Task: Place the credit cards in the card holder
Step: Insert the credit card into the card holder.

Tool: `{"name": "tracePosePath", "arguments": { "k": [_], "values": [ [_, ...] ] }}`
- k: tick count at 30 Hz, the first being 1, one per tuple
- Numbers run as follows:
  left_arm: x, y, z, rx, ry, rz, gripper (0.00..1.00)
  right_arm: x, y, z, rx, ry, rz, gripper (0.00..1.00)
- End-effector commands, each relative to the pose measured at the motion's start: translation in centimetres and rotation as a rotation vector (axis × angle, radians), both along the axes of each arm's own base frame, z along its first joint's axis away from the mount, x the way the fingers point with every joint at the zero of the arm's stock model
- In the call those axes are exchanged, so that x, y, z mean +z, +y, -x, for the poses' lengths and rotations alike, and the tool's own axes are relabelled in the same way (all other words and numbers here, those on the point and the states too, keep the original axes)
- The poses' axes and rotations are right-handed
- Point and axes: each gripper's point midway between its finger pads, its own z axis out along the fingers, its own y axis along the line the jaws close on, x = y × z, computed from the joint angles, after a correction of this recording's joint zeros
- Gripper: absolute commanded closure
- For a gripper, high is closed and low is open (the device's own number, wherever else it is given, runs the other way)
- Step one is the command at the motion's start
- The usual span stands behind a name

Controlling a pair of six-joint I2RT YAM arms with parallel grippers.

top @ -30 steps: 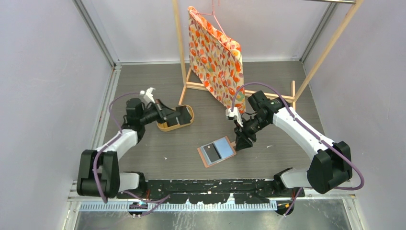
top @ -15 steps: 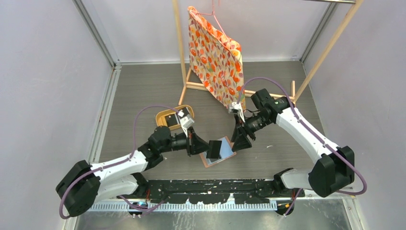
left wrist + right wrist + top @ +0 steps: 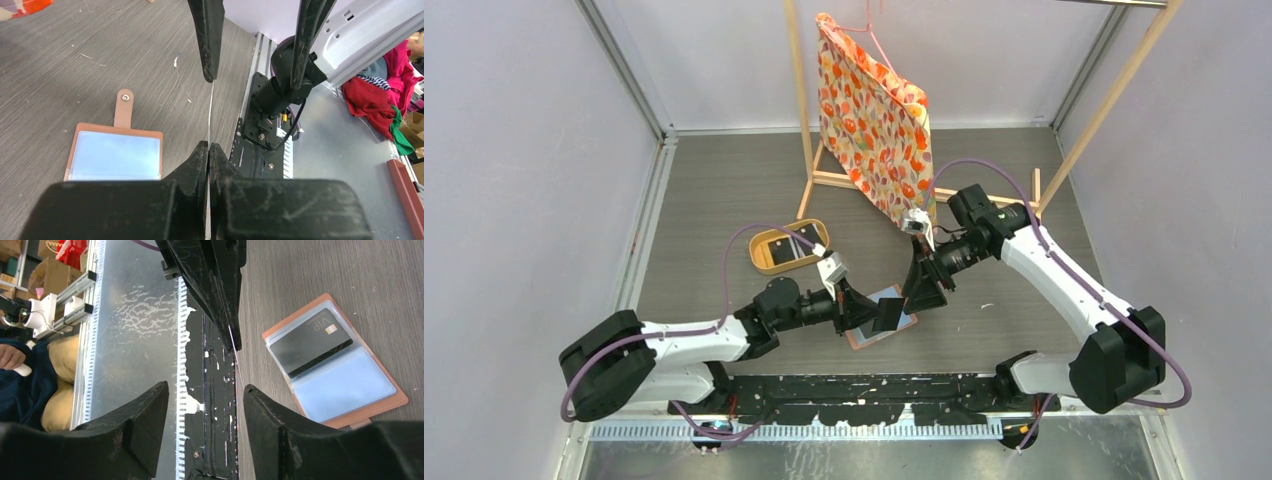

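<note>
The card holder (image 3: 904,322) lies open on the table, brown leather with a grey-blue slotted inside and a snap tab (image 3: 123,101). A black credit card (image 3: 312,342) marked VIP sits in one of its slots. My left gripper (image 3: 864,310) is shut on another dark credit card (image 3: 887,314), held nearly flat just above the card holder (image 3: 116,155); in the left wrist view the card (image 3: 210,115) shows only as a thin line. My right gripper (image 3: 922,292) is open and holds nothing, facing the held card's far edge (image 3: 234,347), which lies in line with the gap between its fingertips.
An oval yellow-rimmed wooden tray (image 3: 756,255) with more cards (image 3: 799,240) sits behind the left arm. A flowered bag (image 3: 874,125) hangs on a wooden rack (image 3: 824,178) at the back. The arms' base rail (image 3: 864,388) runs along the near edge.
My left arm swung from the tray to the card holder, carrying the dark card. My right gripper opened wider and rose slightly at the card holder's right edge.
</note>
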Motion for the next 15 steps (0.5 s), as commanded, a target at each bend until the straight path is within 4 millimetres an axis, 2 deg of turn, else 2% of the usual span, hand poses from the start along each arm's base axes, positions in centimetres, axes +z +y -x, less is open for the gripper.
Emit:
{"name": "tracePosePath", "arguments": {
  "k": [1,8,15],
  "values": [
    [3.6,-0.7,-1.1,0.044,-0.061,0.140,0.99,-0.2,0.8,0.2,0.021,0.014,-0.011,0.42],
    [3.9,-1.0,-1.2,0.050,-0.021,0.187,0.99,-0.8,1.5,0.7,0.061,0.022,0.014,0.56],
    [4.5,-1.0,-0.9,0.036,-0.005,0.232,1.00,-1.6,1.5,0.3,0.056,0.003,0.059,0.57]
  ]
}}
